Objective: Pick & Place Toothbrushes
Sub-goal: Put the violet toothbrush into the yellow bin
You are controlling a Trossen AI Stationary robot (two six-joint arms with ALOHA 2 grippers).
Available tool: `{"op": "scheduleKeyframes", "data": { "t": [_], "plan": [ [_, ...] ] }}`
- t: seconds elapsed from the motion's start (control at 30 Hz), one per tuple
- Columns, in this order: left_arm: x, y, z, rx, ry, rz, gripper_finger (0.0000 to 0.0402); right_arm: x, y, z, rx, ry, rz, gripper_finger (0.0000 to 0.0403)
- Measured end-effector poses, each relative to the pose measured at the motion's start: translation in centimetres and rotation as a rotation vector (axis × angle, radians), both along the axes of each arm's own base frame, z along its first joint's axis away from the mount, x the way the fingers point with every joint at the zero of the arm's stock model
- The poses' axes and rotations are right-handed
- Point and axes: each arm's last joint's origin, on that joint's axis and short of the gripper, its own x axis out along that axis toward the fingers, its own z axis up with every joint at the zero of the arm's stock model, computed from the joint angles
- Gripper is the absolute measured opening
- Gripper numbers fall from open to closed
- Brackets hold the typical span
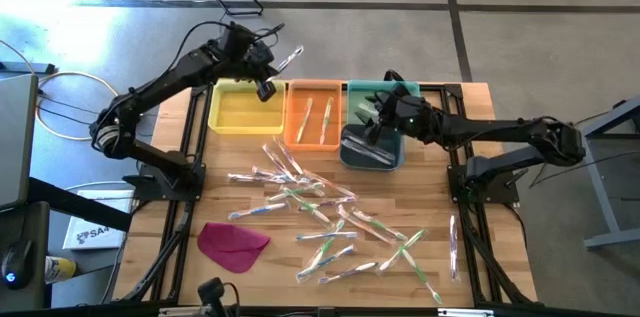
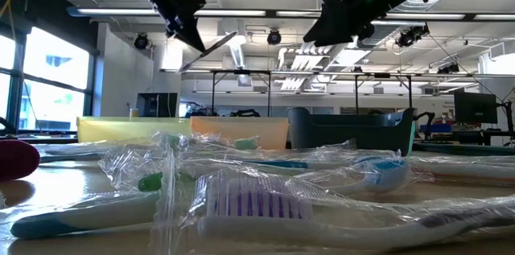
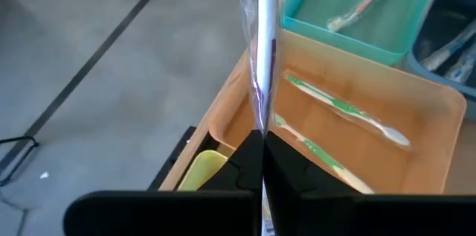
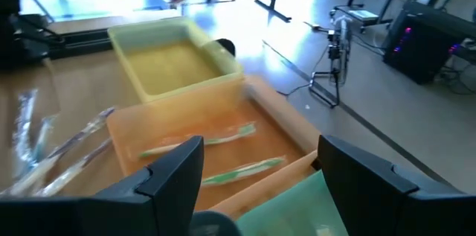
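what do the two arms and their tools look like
Both arms are dark, nearly black, built of slim jointed links on bases bolted at the table's sides, with thin black cables running along them. The left tool ends in two flat, black, blocky fingers. The right tool has the same matte, angular fingers. Small green lights show near the right wrist.

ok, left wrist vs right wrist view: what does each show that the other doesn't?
Left wrist only: the left gripper shut on a wrapped toothbrush held over the bins, and the teal bin with one toothbrush in it.
Right wrist only: the right gripper with fingers open and empty, and the inside of the yellow bin, which looks empty.
Both: the orange bin with two green-handled toothbrushes lying in it.
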Motion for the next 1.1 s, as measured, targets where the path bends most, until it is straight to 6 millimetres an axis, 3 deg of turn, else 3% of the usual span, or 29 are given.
{"op": "scheduleKeyframes", "data": {
  "t": [0.47,1.0,1.1],
  "plan": [
    [-0.6,0.4,-0.2,0.015,0.037,-0.014,0.0,-0.6,-1.8,0.1,0.025,-0.034,-0.083,0.0259],
    [-0.8,0.2,-0.5,-0.017,0.07,-0.017,0.0,-0.6,-1.7,0.1,0.018,-0.028,-0.081,0.0259],
    [-0.8,0.2,-0.5,-0.019,0.073,-0.018,0.0,-0.7,-1.9,0.1,-0.013,-0.019,-0.158,0.0259]
  ]
}}
